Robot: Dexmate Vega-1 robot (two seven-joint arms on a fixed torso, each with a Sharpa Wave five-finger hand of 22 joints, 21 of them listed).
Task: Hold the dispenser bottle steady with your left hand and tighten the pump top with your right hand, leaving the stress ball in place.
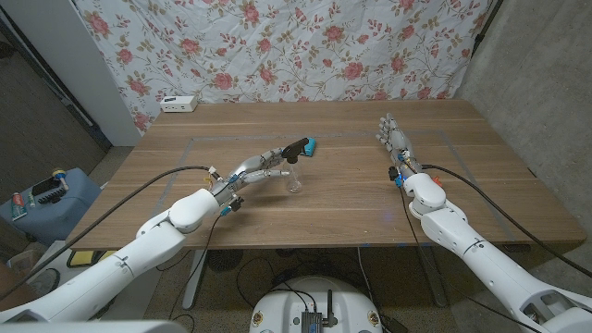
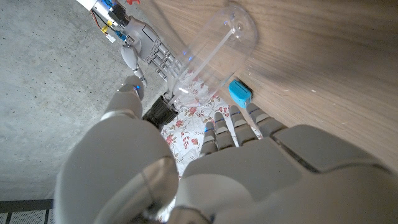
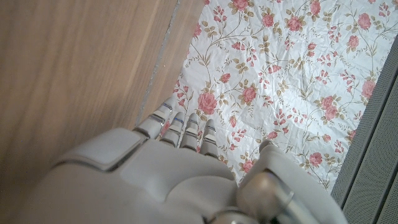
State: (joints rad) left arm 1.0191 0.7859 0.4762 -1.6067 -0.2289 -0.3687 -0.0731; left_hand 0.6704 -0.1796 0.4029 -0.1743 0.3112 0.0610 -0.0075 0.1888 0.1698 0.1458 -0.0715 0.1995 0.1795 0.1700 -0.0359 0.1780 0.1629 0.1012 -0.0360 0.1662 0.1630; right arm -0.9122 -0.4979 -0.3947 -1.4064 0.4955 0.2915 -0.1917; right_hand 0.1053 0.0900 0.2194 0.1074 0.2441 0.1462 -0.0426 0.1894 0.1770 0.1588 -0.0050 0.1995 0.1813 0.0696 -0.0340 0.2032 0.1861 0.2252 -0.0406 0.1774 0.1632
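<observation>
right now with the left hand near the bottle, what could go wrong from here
The left hand doesn't yet hold the clear dispenser bottle, so the light bottle could tip or slide when twisted. The right hand waits well off to the side, fingers extended; reaching across, it may knock the bottle before gripping the pump.

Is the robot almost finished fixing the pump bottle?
Not yet. The left hand doesn't yet hold the clear dispenser bottle, which stands upright. The right hand waits far off, holding nothing, so tightening the pump top is still left.
</observation>
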